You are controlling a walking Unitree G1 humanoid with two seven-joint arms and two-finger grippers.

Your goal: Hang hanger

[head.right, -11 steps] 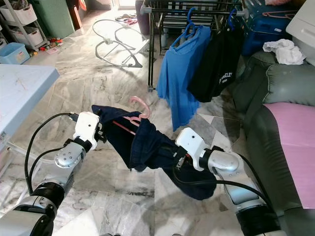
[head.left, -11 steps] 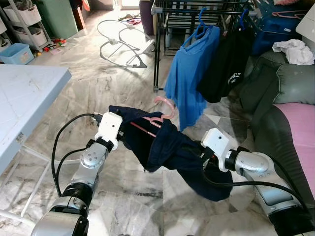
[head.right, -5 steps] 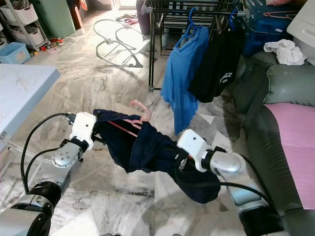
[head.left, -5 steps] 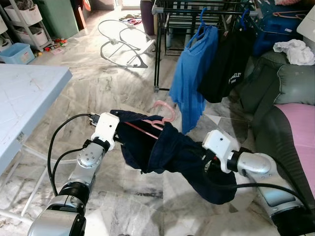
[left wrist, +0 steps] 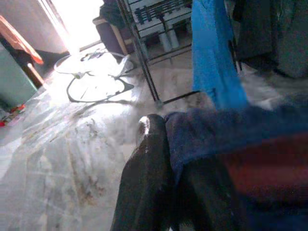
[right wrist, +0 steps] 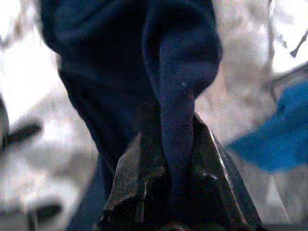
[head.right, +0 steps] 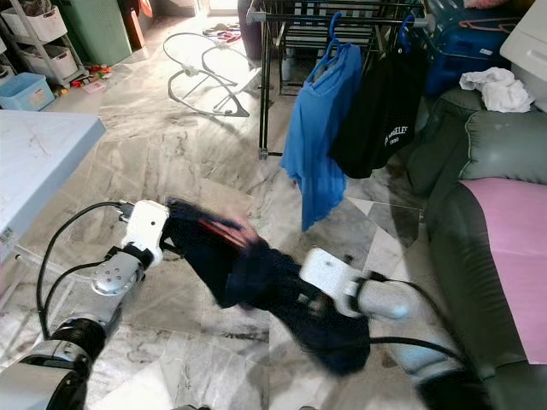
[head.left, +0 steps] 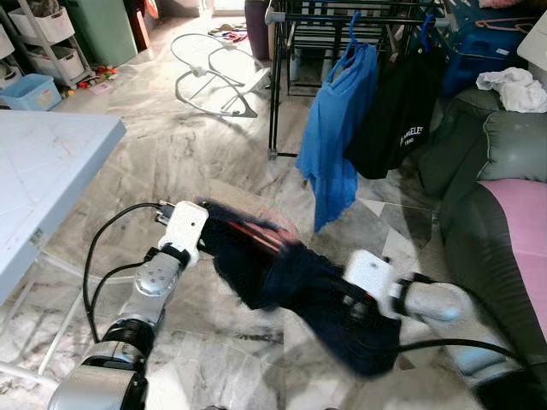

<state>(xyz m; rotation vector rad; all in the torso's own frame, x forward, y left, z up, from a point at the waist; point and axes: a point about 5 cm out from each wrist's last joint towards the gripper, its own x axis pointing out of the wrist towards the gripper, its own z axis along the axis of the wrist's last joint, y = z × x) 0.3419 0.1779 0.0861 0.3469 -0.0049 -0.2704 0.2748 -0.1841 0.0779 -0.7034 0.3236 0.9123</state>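
A dark navy garment (head.left: 291,273) on a pink hanger (head.left: 256,232) hangs between my two arms above the marble floor, blurred by motion. My left gripper (left wrist: 166,159) is shut on the garment's upper left edge, beside the hanger's reddish bar (left wrist: 260,168). Down at the lower right end, my right gripper (right wrist: 175,159) is shut on a fold of the same cloth. In the eye views both sets of fingers are buried in the fabric. The black drying rack (head.left: 342,13) stands beyond, with a blue shirt (head.left: 338,120) and a black shirt (head.left: 402,111) hanging on it.
A grey sofa (head.left: 504,162) with a pink cover runs along the right. A light blue table (head.left: 43,162) stands on the left. A white baby bouncer frame (head.left: 214,77) lies on the floor behind, with storage bins (head.left: 30,90) at the far left.
The garment and hanger have dropped lower and are now blurred. My right wrist has moved down and slightly left. The hanger's hook no longer sticks up above the cloth.
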